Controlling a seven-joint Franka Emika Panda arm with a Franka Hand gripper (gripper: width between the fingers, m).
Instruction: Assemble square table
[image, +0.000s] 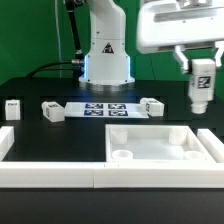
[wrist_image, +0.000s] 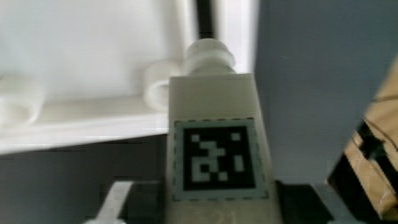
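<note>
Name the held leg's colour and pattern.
White leg with black-and-white square tag; clearest in wrist view.

Four short white tagged legs are showing: first leg (image: 12, 108), second leg (image: 52, 112), third leg (image: 151, 106) and fourth leg (image: 202, 90). One white square panel (image: 160, 133) is lying nearby. One marker board (image: 105, 109) and one gripper (image: 201, 66) are also showing.

The square panel (image: 160, 146) lies before the marker board (image: 105, 108). The 3 loose legs (image: 52, 112) lie in a row flanking that board. A 4th leg (image: 201, 88) hangs in the gripper (image: 201, 68), seemingly over the panel's far corner at the exterior view's right.
</note>
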